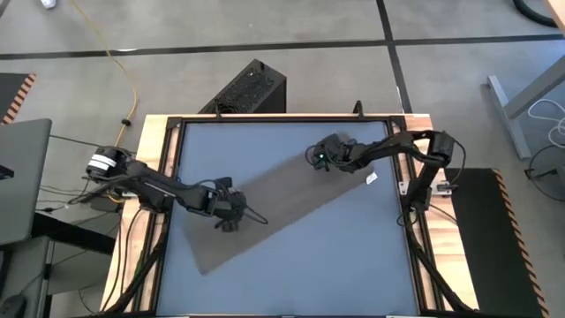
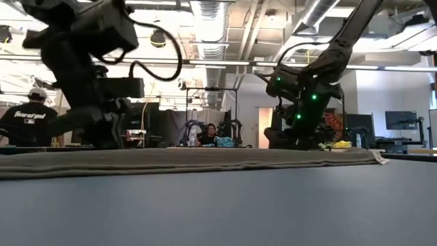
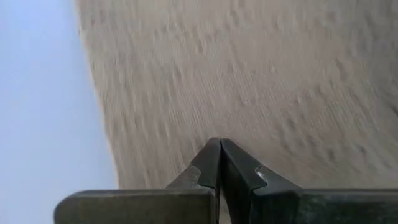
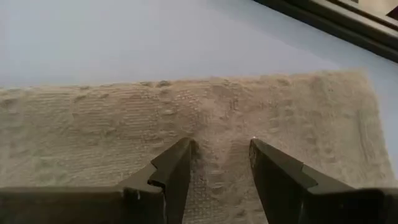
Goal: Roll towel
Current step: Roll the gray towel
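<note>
From above, the towel [image 1: 274, 208] lies flat as a long strip across the blue table [image 1: 353, 256], running from the lower left of the picture up toward the upper right, with its small white tag [image 1: 372, 178] at the right end. It is not rolled at all yet, so I think the job is only at the start: getting hold of one end. The right gripper [image 1: 320, 157] sits over the upper right end of the strip, and the left gripper [image 1: 231, 212] moves quickly just over the cloth nearer the lower left. A black box [image 1: 247, 88] stands on the floor past the top edge of the table, well out of the way. From table height, the towel [image 2: 191, 160] is a low flat band across the middle of the picture, with both arms coming down onto it; people [image 2: 31, 113] sit far back in the room. In the left wrist view, the left gripper [image 3: 220, 155] is pinched tight with nothing between its tips, pointing at the cloth. In the right wrist view, the right gripper [image 4: 221, 155] stands part open, its fingers [image 4: 177, 163] down on the cloth near the far edge, and a little bump of towel shows between them. Next, I think it must move on toward the towel's lower edge. Nothing blocks the way.
</note>
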Robot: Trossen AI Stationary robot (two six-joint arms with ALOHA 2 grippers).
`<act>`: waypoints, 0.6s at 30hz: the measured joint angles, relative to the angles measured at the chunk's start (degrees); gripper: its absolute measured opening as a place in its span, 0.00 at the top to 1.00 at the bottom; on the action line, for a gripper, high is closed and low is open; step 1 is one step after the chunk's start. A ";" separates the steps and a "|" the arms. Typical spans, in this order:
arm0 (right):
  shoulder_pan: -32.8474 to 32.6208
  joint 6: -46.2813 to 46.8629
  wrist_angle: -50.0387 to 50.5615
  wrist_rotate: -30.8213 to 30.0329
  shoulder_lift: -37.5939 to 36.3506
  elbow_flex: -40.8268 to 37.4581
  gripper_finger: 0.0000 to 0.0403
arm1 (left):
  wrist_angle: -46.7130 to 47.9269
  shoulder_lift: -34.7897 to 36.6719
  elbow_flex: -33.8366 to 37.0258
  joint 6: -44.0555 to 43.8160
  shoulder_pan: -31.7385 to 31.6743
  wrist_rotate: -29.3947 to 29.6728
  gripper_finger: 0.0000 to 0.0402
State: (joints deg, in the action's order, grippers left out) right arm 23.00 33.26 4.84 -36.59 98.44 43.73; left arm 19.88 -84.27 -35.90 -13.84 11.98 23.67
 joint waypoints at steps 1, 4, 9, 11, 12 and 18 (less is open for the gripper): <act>0.03 -1.02 -0.22 -0.28 -1.06 -0.06 0.53 | 0.94 1.43 -0.23 1.58 -0.32 0.21 1.00; 0.59 -3.37 -0.81 -0.64 -5.81 0.13 0.53 | -1.17 6.48 -1.41 6.13 -1.37 -0.04 1.00; 0.19 -3.96 3.14 4.75 -14.88 0.13 0.53 | -8.97 14.52 0.05 10.12 -1.84 -10.76 1.00; -1.84 -3.90 4.82 8.29 -18.27 0.03 0.53 | -17.10 15.99 2.52 10.31 -0.98 -18.57 1.00; -3.34 -3.85 5.01 10.42 -19.53 -0.20 0.53 | -21.16 16.15 4.24 10.09 -0.22 -21.22 1.00; -20.26 -0.53 -0.74 13.15 -21.20 -4.78 0.53 | -47.10 11.49 13.45 5.59 5.43 -22.62 1.00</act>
State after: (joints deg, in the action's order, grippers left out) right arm 2.74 32.73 4.10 -23.44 77.24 38.95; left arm -27.23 -72.78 -22.45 -8.25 17.41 1.04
